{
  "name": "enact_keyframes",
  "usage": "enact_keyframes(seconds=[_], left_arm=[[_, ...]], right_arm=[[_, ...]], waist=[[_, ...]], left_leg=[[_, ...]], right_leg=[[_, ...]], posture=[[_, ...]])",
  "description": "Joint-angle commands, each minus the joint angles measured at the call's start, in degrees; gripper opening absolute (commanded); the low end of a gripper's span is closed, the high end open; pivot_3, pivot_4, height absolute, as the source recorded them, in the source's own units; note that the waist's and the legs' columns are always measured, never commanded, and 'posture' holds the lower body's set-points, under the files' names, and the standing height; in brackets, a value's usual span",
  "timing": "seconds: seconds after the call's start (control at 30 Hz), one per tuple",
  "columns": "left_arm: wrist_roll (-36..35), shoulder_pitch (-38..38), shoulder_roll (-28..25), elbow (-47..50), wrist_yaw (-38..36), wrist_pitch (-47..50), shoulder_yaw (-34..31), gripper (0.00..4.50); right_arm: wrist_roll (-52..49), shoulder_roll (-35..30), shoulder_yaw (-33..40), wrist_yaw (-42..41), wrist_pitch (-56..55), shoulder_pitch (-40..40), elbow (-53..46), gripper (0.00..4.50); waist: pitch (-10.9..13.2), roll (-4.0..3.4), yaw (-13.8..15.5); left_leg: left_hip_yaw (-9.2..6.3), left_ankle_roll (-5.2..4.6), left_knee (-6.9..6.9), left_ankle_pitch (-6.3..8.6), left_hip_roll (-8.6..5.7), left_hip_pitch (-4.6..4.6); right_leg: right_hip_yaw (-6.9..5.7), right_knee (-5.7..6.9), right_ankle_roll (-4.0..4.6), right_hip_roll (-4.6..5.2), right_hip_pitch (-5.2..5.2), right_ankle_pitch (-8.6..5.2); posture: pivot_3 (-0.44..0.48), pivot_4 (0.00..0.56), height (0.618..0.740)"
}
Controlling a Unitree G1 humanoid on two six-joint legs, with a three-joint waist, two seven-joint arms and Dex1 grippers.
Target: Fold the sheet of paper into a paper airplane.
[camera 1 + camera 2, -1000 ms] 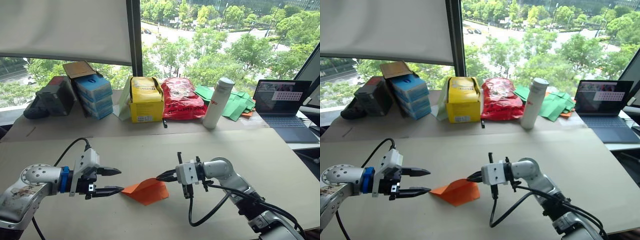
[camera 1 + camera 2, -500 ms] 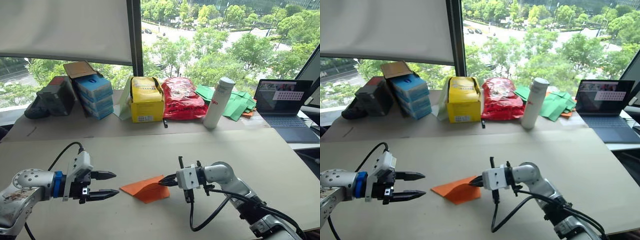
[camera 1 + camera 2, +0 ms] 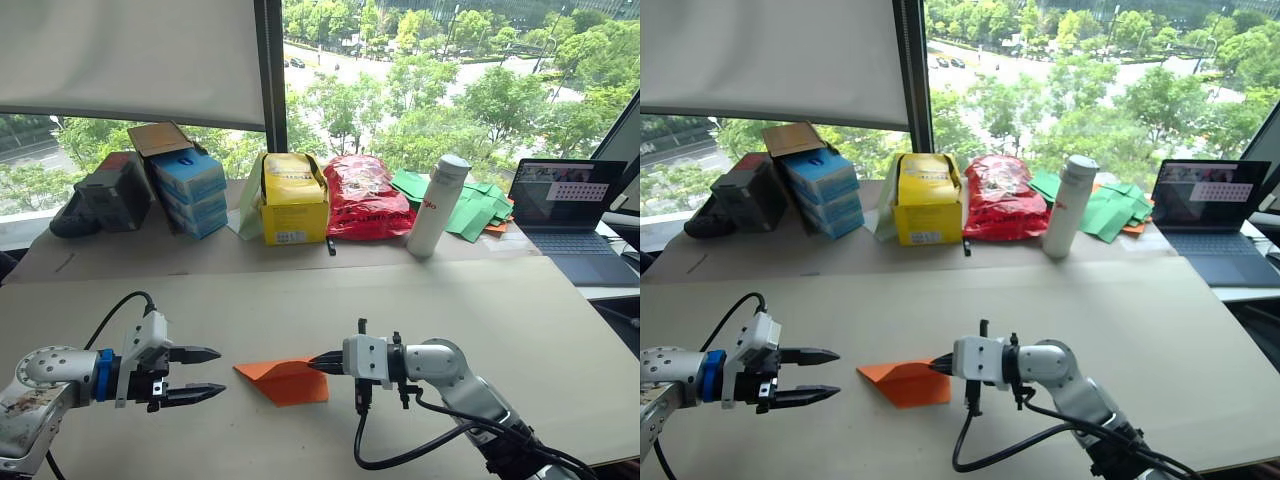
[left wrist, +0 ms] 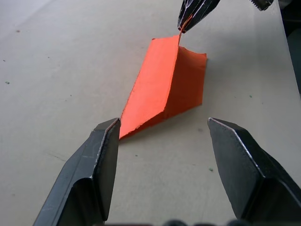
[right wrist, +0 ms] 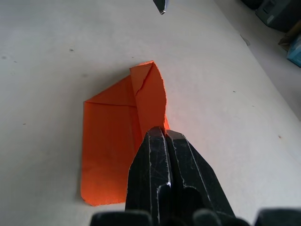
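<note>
1. Paper airplane (image 3: 283,379) lies on the table (image 3: 500,300), between the two grippers; bright orange, a flat pointed wedge with layered folds; its point faces the left gripper, its wide end faces the right gripper.
2. Right gripper (image 3: 318,363): jaws pressed together, pinching a raised corner of the wedge's wide end; in the right wrist view the orange paper (image 5: 124,141) runs out ahead of the closed fingertips (image 5: 162,136), a centre crease and a small folded flap visible at the far tip.
3. Left gripper (image 3: 212,373): jaws spread, nothing between them; it hangs just beside the wedge's point, not touching it; in the left wrist view the point sits just ahead of one fingertip (image 4: 110,136), and the wedge (image 4: 164,87) stretches away beyond the open gap toward the other gripper's closed tips (image 4: 190,16).
4. One fold ridge of the wedge stands slightly raised along its length; the rest rests flat on the table.
5. Well beyond both jaws, along the window: blue boxes (image 3: 188,190); yellow box (image 3: 293,198); red bag (image 3: 360,197); white bottle (image 3: 437,205), upright; green folded papers (image 3: 470,208); laptop (image 3: 570,215), lid up.
</note>
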State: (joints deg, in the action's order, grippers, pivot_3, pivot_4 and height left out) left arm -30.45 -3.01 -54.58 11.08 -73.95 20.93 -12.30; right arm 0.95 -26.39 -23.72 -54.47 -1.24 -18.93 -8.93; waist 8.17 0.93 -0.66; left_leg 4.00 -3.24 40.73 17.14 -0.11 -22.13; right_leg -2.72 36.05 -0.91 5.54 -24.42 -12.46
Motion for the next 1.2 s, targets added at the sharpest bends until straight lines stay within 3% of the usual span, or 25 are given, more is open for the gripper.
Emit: enact_keyframes(seconds=[0.03, 0.3, 0.4, 0.53, 0.73, 0.87, 1.2], left_arm=[[0.28, 1.19, 0.09, -0.40, -0.81, -1.77, 0.08, 3.12], [1.01, 3.80, 1.28, -1.90, -1.10, -2.44, 2.34, 3.12], [1.32, 5.33, 2.19, -2.17, 0.07, -1.67, 3.46, 3.12], [0.33, 9.65, 4.79, -2.58, 1.68, 1.30, 5.89, 1.96], [5.34, 15.36, 8.92, -5.10, 4.07, -0.05, 12.54, 0.02], [11.02, 18.01, 11.20, -7.56, 4.77, -3.90, 17.82, 0.02], [19.13, 19.42, 11.60, -11.81, 4.99, -9.87, 23.70, 0.02]], right_arm=[[-0.57, -0.07, 0.54, 0.35, 0.45, 0.27, -2.48, 0.83], [-2.89, -1.00, 1.01, -1.79, 1.99, 0.48, -5.82, 3.61], [-4.39, -1.60, 1.58, -2.27, 3.70, 0.81, -7.77, 3.61], [-9.19, -2.51, 3.99, -2.66, 9.01, 1.33, -11.98, 3.64], [-10.10, -2.61, 5.22, -1.12, 12.56, 1.47, -13.14, 3.64], [-9.40, -2.61, 4.89, -0.19, 13.10, 2.00, -13.64, 3.64], [-8.75, -4.48, 3.68, 0.10, 14.28, 3.54, -16.59, 3.64]], waist=[[0.00, 0.00, -0.01], [0.00, 0.00, 0.00], [0.00, 0.00, 0.06], [0.00, 0.01, 0.36], [-0.01, 0.02, 0.65], [-0.01, 0.02, 0.82], [-0.01, 0.02, 0.88]], left_leg=[[0.00, 0.00, 0.00, 0.00, 0.00, 0.00], [0.01, -0.02, 0.00, 0.01, -0.01, -0.01], [0.01, -0.04, 0.00, 0.02, -0.01, 0.00], [0.00, -0.10, 0.02, 0.05, -0.02, -0.01], [0.02, -0.11, 0.03, 0.06, -0.03, 0.00], [0.06, -0.14, 0.05, 0.06, -0.05, -0.03], [0.09, -0.35, 0.06, 0.18, -0.03, -0.03]], right_leg=[[-0.01, 0.00, 0.00, 0.00, 0.00, 0.00], [-0.14, 0.00, -0.01, -0.05, 0.01, 0.00], [-0.18, 0.00, -0.01, -0.05, 0.02, 0.00], [-0.26, 0.00, -0.01, -0.04, 0.05, 0.00], [-0.26, 0.00, -0.02, -0.07, 0.06, 0.01], [-0.26, -0.01, -0.03, -0.14, 0.06, 0.01], [-0.24, -0.02, -0.04, -0.16, 0.04, 0.00]], posture=[[0.000, 0.150, 0.740], [0.000, 0.150, 0.740], [0.000, 0.150, 0.740], [0.000, 0.150, 0.740], [0.000, 0.150, 0.740], [0.000, 0.150, 0.740], [0.000, 0.150, 0.740]])
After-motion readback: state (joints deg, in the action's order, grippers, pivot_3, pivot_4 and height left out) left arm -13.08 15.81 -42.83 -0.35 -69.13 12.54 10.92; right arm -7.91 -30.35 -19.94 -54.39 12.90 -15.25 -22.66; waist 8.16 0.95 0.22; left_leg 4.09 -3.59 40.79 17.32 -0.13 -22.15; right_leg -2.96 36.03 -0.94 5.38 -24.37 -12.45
